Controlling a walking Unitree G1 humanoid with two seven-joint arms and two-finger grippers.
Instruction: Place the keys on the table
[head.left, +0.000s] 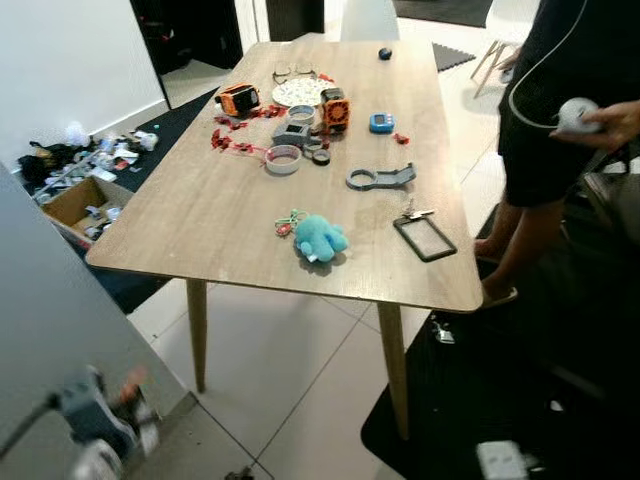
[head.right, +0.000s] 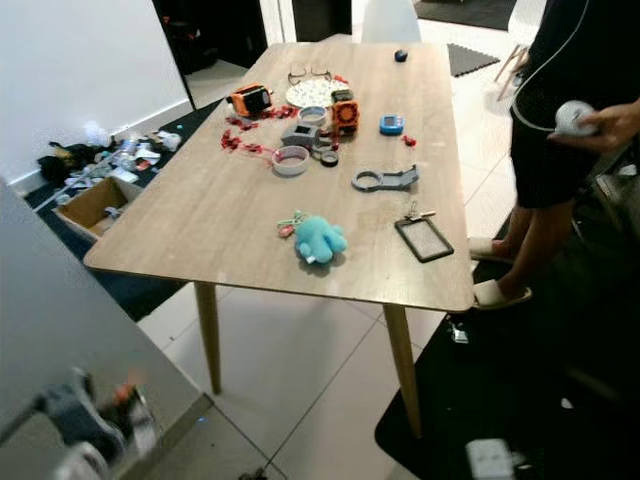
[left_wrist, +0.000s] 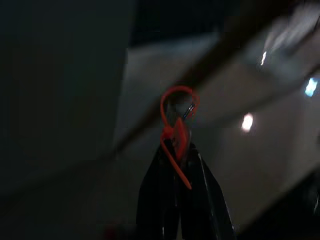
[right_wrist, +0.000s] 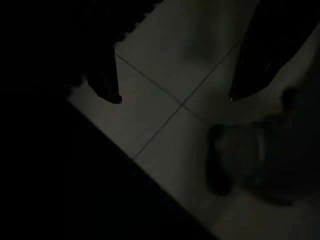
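The left claw hangs low beside the robot, its two black fingers pinched together on the keys: a red tag and a red loop stick out past the fingertips, with a thin dark bit of metal inside the loop. That view is dim and blurred; behind the keys run a slanted desk leg and pale floor. In the left eye view the same arm appears as a blur at the bottom left corner, with a spot of red at its end, well short of the desk and below its top.

The right claw hangs over the tiled floor in deep shade, its fingers wide apart and holding nothing.

The wooden desk carries a blue plush toy near the front edge, a black card holder to its right, a grey flat part, a white tape roll, an orange box, a blue gadget, glasses and scattered red bits. A person in black stands at the desk's right side, holding a white round object. A cardboard box sits on the floor at left.
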